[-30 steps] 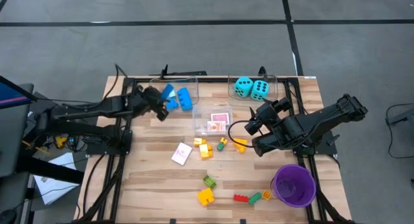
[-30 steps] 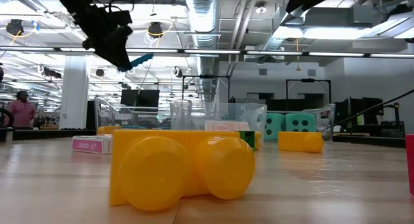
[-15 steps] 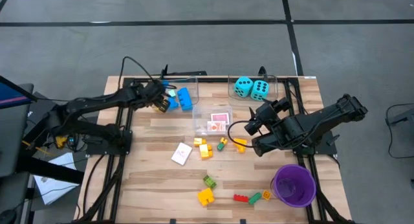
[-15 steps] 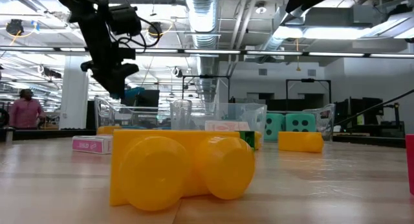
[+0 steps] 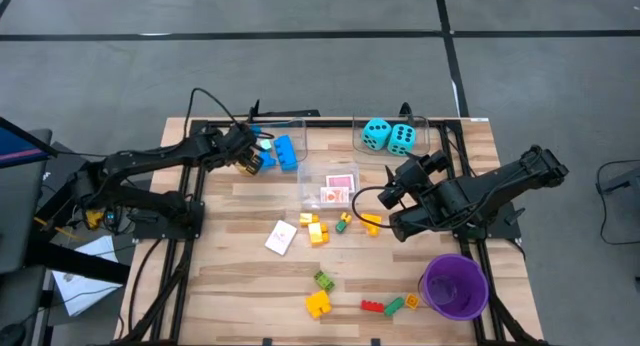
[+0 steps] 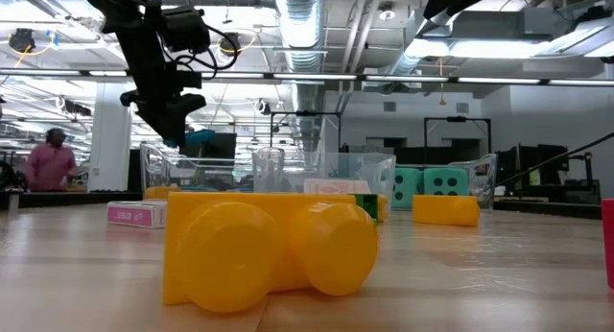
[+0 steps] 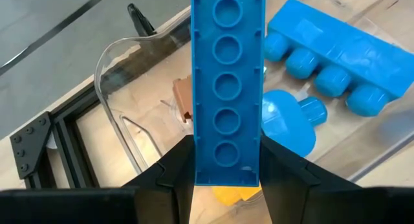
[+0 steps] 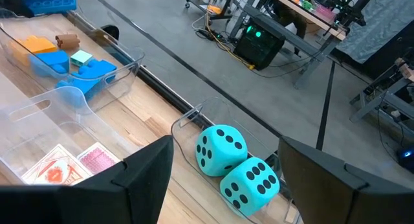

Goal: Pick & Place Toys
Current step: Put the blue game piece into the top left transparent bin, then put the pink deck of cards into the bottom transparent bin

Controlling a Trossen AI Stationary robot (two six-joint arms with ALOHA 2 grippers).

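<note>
My left gripper (image 5: 250, 156) is shut on a long blue brick (image 7: 226, 88) and hovers over the clear bin (image 7: 110, 68) at the table's far left. Other blue bricks (image 5: 286, 152) lie in that bin. Two turquoise dice (image 5: 388, 136) sit in the far right bin, and card packs (image 5: 338, 187) lie in the middle one. Loose toys lie on the table: a card pack (image 5: 281, 237), yellow bricks (image 5: 315, 229), and further green, red and orange bricks (image 5: 372, 306). My right gripper (image 8: 225, 143) hangs open above the table's right middle, holding nothing. My left gripper pinches the long blue brick by its two long sides at the near end (image 7: 226, 169), between its two fingers (image 7: 171, 179). The fingers slant down toward the far bin and lie along the brick, which sticks out past them, underside toward the wrist camera, clear of the bin.
A purple cup (image 5: 453, 286) stands at the near right corner. A big yellow brick (image 6: 269, 250) lies close to the near edge. Bare wood lies at the near left (image 5: 230, 286). A person (image 6: 53, 164) stands far off in the room.
My left gripper has carried the blue brick toward the table's far edge and down over the far left bin, tipping more steeply. It has kept still for the last half second. The grip has not changed.
</note>
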